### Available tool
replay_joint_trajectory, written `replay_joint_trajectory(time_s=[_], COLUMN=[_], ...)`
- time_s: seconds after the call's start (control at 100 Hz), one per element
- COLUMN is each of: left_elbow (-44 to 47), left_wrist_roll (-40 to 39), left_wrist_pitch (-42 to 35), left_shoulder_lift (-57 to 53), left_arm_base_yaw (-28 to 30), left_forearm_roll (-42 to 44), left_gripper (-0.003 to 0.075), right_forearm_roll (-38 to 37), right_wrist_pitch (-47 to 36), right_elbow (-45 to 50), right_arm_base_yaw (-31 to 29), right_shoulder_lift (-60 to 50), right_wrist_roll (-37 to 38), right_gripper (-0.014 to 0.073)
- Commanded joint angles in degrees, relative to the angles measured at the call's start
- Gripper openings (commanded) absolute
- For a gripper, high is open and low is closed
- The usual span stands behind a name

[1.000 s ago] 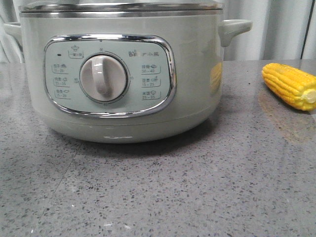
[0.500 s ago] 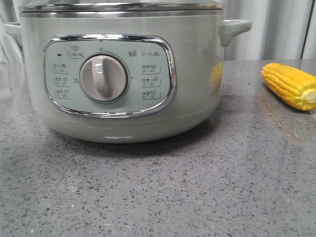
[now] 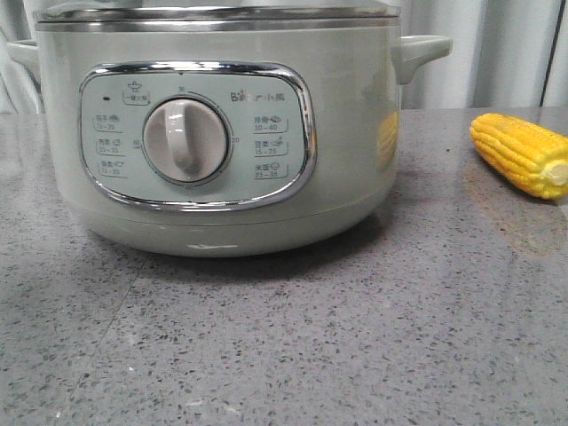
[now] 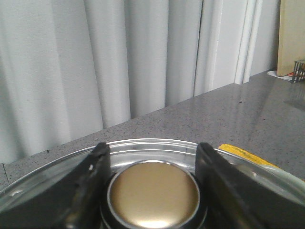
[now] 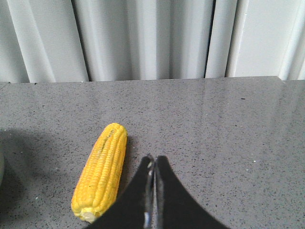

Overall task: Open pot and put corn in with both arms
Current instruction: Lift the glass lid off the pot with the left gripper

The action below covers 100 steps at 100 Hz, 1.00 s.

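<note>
Pot is sitting on the grey speckled table, filling the left and centre of the front view, control panel and cream dial facing the camera, lid still on. Corn is lying on the table to the right of the pot, clear of it, pale cut end pointing toward the camera; a yellow reflection of it is showing on the pot wall. Left pincer is sitting spread over the lid, one finger on each side of the gold knob; can't tell whether the fingers are actually touching the knob. Right pincer is hanging above the table with its fingers pressed together, gripping nothing, just beside the corn and not touching it. White curtains are hanging behind the table.
</note>
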Motion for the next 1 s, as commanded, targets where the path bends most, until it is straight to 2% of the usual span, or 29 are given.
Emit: replay_joint_trajectory(time_s=[0.0, 0.3, 0.52, 0.71, 0.99], left_elbow=[-1.77, -1.77, -1.77, -2.37, -7.88], left_wrist_roll=[-0.05, -0.05, -0.05, -0.05, 0.07], left_wrist_pitch=[-3.20, -10.00, -9.65, -7.04, 5.18], left_shoulder_lift=[-1.03, -1.47, -5.30, -9.67, -14.57], left_arm_base_yaw=[-0.03, -0.03, -0.03, -0.03, -0.03], left_forearm_roll=[-0.72, -0.72, -0.72, -0.72, -0.52], left_gripper=[-0.0020, -0.0020, -0.0020, -0.0020, -0.0020], right_forearm_roll=[-0.05, -0.05, -0.05, -0.05, -0.05], right_wrist_pitch=[-4.02, -3.10, -3.10, -3.10, -3.10], right_elbow=[-2.05, -2.05, -2.05, -2.05, -2.05], right_arm_base_yaw=[-0.28, -0.28, -0.28, -0.28, -0.28], right_shoulder_lift=[0.63, 0.63, 0.63, 0.63, 0.63], right_wrist_roll=[-0.35, -0.35, -0.35, -0.35, -0.35], right_gripper=[-0.0064, -0.0064, -0.0064, -0.0064, -0.0064])
